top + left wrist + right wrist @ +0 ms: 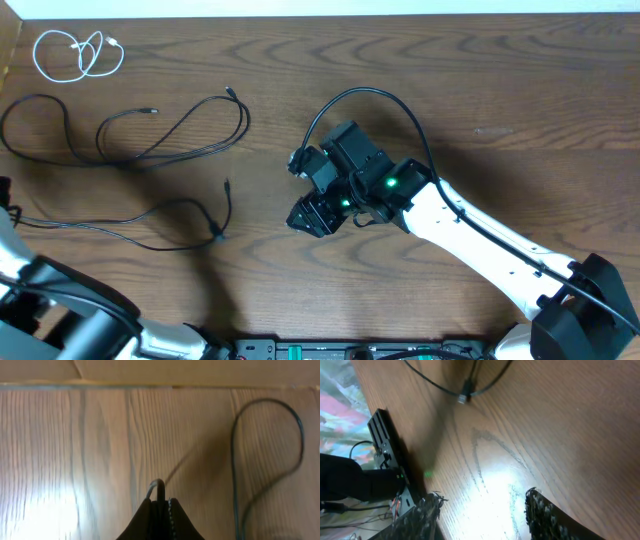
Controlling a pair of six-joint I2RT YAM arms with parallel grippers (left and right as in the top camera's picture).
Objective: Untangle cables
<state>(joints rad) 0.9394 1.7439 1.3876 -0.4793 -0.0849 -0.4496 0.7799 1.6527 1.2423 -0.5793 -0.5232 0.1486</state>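
A short white cable (78,53) lies coiled at the far left corner. One long black cable (170,135) snakes across the left side, with a loop (30,120) and a plug end (228,92). A second black cable (150,240) runs from the left edge to plug ends (227,185). My left gripper (161,502) is shut on a black cable (161,489) that loops out of its tips; another loop (270,460) lies to the right. My right gripper (303,190) stands open over bare wood, right of the cables. Ahead of its fingers (545,515) lies a plug (464,397).
The table is brown wood (480,90). A black equipment strip (300,350) runs along the front edge, also seen in the right wrist view as a bracket (385,440). The white right arm (480,235) crosses the lower right. The table's left edge is near the left gripper.
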